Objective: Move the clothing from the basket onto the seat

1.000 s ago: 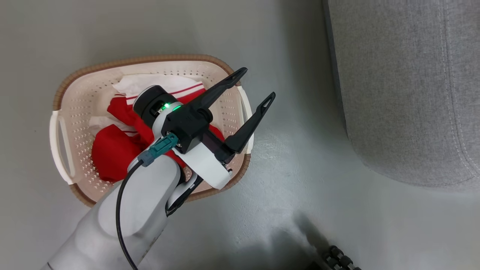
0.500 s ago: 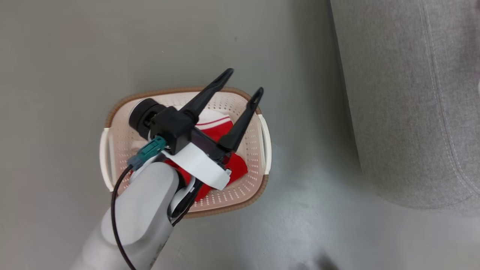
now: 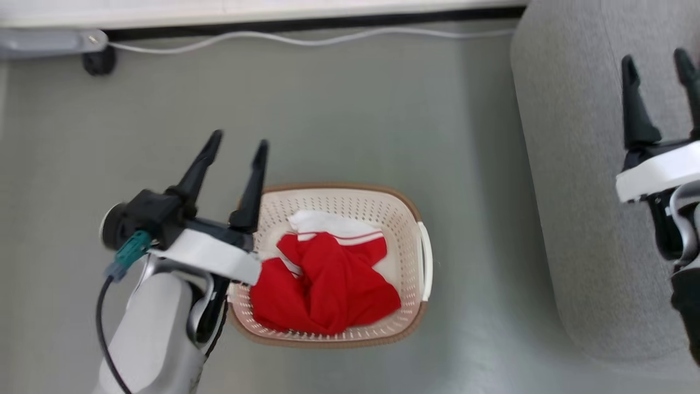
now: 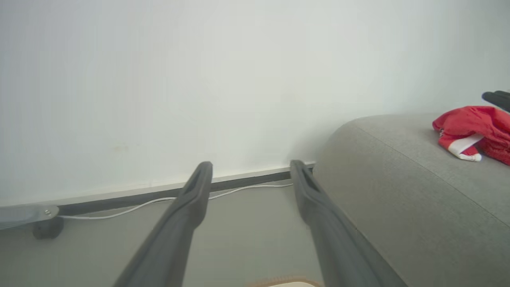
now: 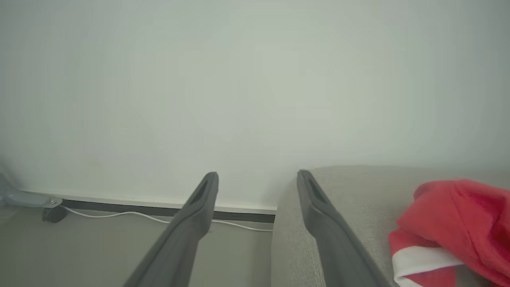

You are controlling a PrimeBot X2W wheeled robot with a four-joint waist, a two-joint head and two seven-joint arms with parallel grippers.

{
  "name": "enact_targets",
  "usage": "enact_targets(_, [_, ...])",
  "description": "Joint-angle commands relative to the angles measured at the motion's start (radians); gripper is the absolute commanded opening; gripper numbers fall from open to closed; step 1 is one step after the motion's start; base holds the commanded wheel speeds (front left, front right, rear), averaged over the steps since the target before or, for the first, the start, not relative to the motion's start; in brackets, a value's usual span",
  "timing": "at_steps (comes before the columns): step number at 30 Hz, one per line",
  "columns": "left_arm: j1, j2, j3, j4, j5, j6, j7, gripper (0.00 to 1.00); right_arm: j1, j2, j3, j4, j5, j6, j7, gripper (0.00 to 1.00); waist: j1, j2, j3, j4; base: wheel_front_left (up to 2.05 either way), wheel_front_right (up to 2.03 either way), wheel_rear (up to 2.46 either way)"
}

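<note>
We see our left tool (image 3: 239, 139) spread wide and empty, held over the floor (image 3: 355, 109) at the left side of the basket (image 3: 339, 189). One red garment (image 3: 328, 284) with white trim lies crumpled inside the basket. Our right tool (image 3: 654, 57), also spread wide and holding nothing, hangs over the sofa (image 3: 579, 219). From the wrists we see a second garment (image 4: 474, 123), red with a white band, lying on the sofa.

We see red clothing (image 3: 328, 284) heaped in basket (image 3: 406, 241) on grey floor (image 3: 383, 109). Our left gripper (image 3: 240, 139) hangs at basket's left edge, fingers spread, empty. Our right gripper (image 3: 654, 56) over seat (image 3: 574, 191), fingers likewise apart. White cable (image 3: 306, 40) runs along far wall (image 3: 328, 8).
</note>
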Motion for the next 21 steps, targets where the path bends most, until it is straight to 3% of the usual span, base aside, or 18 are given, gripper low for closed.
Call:
enact_targets(1, [0.024,0.010,0.057,-0.018,0.016,0.006,-0.005,1.00,0.039,0.001,0.012,-0.036,0.010,0.003,-0.006,1.00,0.0000,0.0000,-0.063,0.045,0.00,0.00,0.00])
enact_targets(9, [0.118,-0.002,0.205,-0.017,0.086,0.012,-0.005,1.00,0.150,0.067,-0.012,-0.077,-0.005,0.003,-0.006,1.00,0.0000,0.0000,-0.170,0.072,0.00,0.00,0.00])
enact_targets(21, [0.267,-0.025,0.345,-0.029,0.119,0.014,-0.005,1.00,0.349,0.157,-0.036,-0.128,-0.053,0.003,-0.006,1.00,0.0000,0.0000,-0.295,0.053,0.00,0.00,0.00])
